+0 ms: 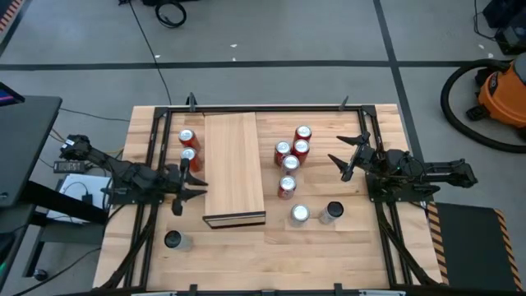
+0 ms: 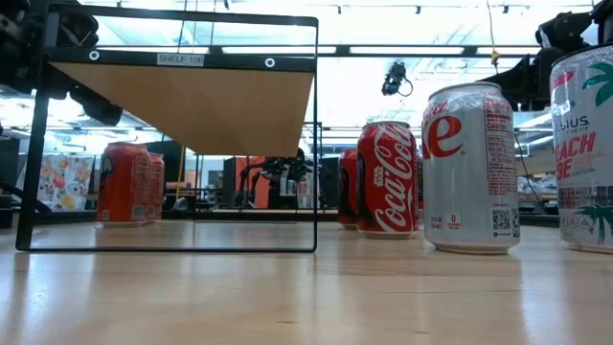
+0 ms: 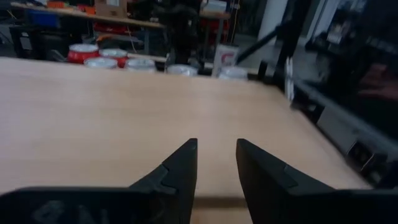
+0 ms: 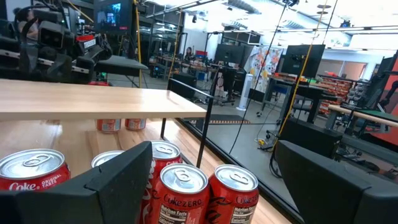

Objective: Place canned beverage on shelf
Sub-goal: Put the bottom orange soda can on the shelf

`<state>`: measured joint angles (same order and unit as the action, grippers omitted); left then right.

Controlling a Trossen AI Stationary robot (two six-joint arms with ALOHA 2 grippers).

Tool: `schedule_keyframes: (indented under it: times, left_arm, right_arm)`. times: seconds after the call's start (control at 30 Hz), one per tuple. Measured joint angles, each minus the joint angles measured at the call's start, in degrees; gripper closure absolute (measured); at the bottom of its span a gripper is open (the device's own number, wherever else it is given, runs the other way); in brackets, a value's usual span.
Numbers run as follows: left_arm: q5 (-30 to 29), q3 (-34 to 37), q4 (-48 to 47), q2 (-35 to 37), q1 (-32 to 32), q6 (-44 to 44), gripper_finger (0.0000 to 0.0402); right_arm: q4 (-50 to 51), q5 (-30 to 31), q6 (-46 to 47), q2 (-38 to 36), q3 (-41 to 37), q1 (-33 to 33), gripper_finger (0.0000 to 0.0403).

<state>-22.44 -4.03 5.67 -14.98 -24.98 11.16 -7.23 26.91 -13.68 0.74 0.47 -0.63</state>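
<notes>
The shelf [image 1: 234, 164] stands mid-table, its top bare; two red cans [image 1: 187, 146] sit half hidden beside it. The left gripper [image 1: 187, 191] hovers at its edge, fingers parted, empty. The right gripper [image 1: 349, 156] gapes empty near clustered cans [image 1: 292, 156]. Slatted table [image 1: 329, 255], grey floor beyond

One shelf [image 1: 234, 164] sits at center. Two red cans [image 1: 188, 146] stand at nine o'clock, five red cans [image 1: 292, 160] at three o'clock, and three silver or dark-topped cans [image 1: 299, 215] toward five and seven o'clock.
</notes>
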Motion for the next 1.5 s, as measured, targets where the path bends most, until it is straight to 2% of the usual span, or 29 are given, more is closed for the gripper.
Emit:
schedule_keyframes:
  times: [0.4,0.57,0.7,0.83,0.93,1.07,1.2,1.33,1.5]
  left_arm:
    - [0.0,0.0,8.9,0.0,0.0,0.1,0.0281]
    - [0.0,0.0,11.4,0.0,0.0,1.8,0.0281]
    - [0.0,0.0,11.8,0.0,0.0,12.3,0.0281]
    - [0.0,0.0,12.9,0.0,0.0,14.9,0.0281]
    - [0.1,-0.4,14.3,0.0,0.1,12.0,0.0281]
    - [0.1,-4.4,9.6,0.0,1.1,8.2,0.0281]
    - [0.1,-7.8,6.8,0.0,2.4,2.6,0.0281]
    - [0.2,-8.5,8.7,0.0,2.3,-5.5,0.0281]
    - [0.1,-8.5,9.4,-1.2,2.4,-4.1,0.0281]
  right_arm:
    - [-1.1,0.0,0.7,0.0,0.0,0.0,0.0051]
    - [-2.2,-4.5,11.6,0.0,0.0,0.0,0.0051]
    - [-4.5,-9.2,19.8,0.0,0.0,0.0,0.0051]
    - [-5.9,-13.4,27.0,0.0,0.0,0.0,0.0051]
    - [-6.2,-13.5,34.1,0.0,0.0,0.0,0.0051]
    - [-6.7,-13.2,40.5,0.0,0.0,0.0,0.0051]
    - [-8.3,-13.0,40.9,0.0,0.0,0.0,0.0051]
    - [-9.0,-8.7,40.7,0.0,0.0,0.0,0.0051]
    - [-9.0,-6.9,40.5,0.0,0.0,0.0,0.0051]
